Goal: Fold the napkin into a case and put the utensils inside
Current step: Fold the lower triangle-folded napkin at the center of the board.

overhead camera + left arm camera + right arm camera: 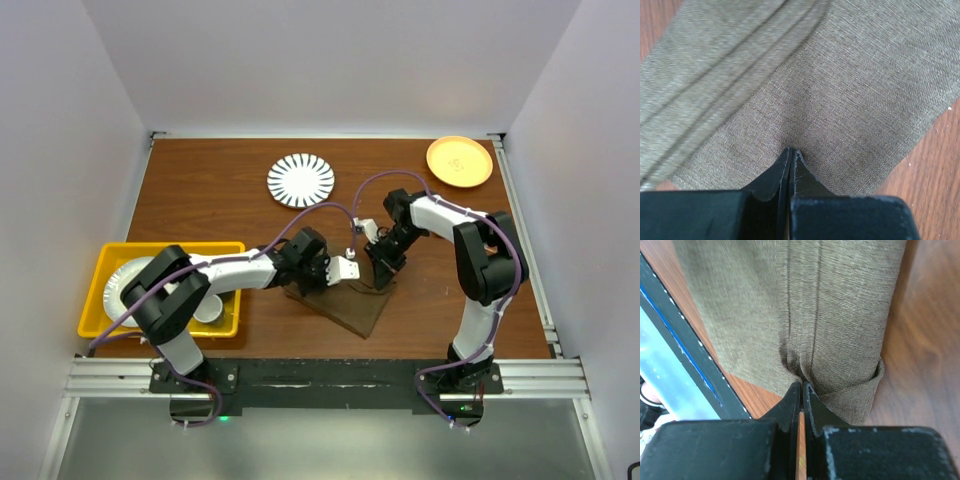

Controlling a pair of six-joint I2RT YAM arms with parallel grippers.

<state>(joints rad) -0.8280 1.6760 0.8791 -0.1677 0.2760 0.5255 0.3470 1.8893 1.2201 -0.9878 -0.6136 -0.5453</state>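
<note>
Together, left gripper (791,152) and right gripper (801,386) pinch napkin (850,100).

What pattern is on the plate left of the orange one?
The striped plate has black-and-white radial stripes, clearest in the top external view.

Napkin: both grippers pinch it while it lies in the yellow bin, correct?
No. The left gripper and right gripper do pinch the napkin, but it lies on the table, outside the yellow bin; the top external view shows this.
</note>
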